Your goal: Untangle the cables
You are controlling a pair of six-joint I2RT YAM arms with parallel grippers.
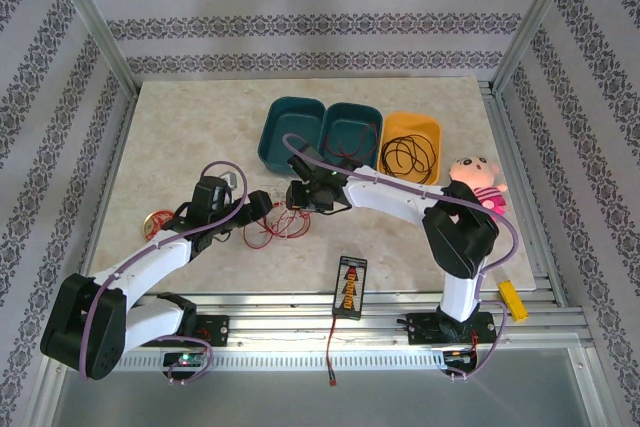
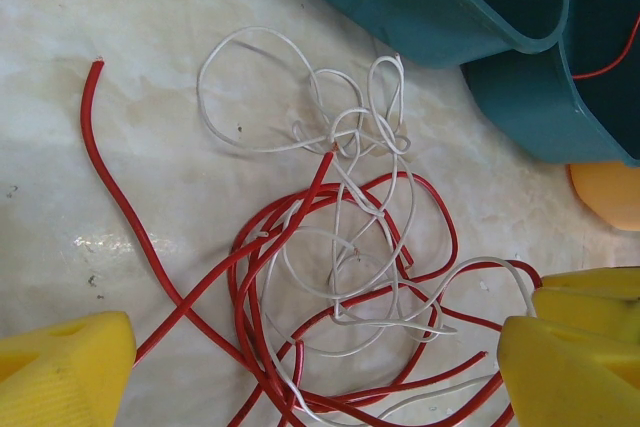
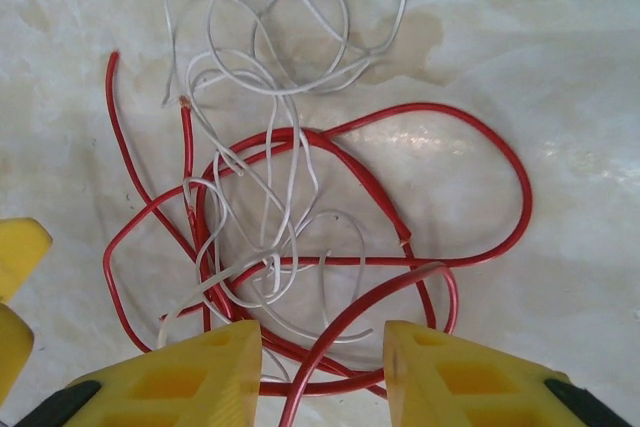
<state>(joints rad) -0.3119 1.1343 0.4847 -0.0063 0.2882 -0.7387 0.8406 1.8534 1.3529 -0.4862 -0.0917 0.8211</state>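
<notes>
**A:** Item 1, cables. Loc?

**B:** Red cable (image 3: 527,202) and white cable (image 2: 385,137) make one snarl, flat on the worktop (image 1: 180,137), directly below both tools. The black cable (image 1: 405,157) is sep., coiled in the orange bin (image 1: 412,117), well to the right of the right tool.

**A:** Item 2, tools. Status?

**B:** Left tool (image 2: 315,347): fingers wide apart, nothing between them, and the snarl lies just ahead of the tips. Right tool (image 3: 322,337): fingers apart with a narrower gap. One red strand runs up through the gap, and I see no pad touching it.

**A:** Handling est.?

**B:**
- Both are thin, light and limp, so they'd prob. drag rather than lift clean.
- Red is the thicker gauge w/ some spring, since its loops stand open. It should be the easier one to pinch.
- White is finer and likely slips from the pads. It's bunched tight at a small knot ahead of the left tool, where the red's cut end pokes in.
- Neither looks fragile, but a hard tug would prob. cinch that knot.

**A:** Grip pts?

**B:**
- Right tool takes the red strand already in its gap.
- Alt.: the big outer red loop ahead and to the right of its tips, which is free of white.
- Left tool takes the open white loops beyond the knot, at the far side from its tips.
- Then pull apart slowly.

**A:** Risk?

**B:** Pinching red and white together low in the pile, where they cross most.
</notes>
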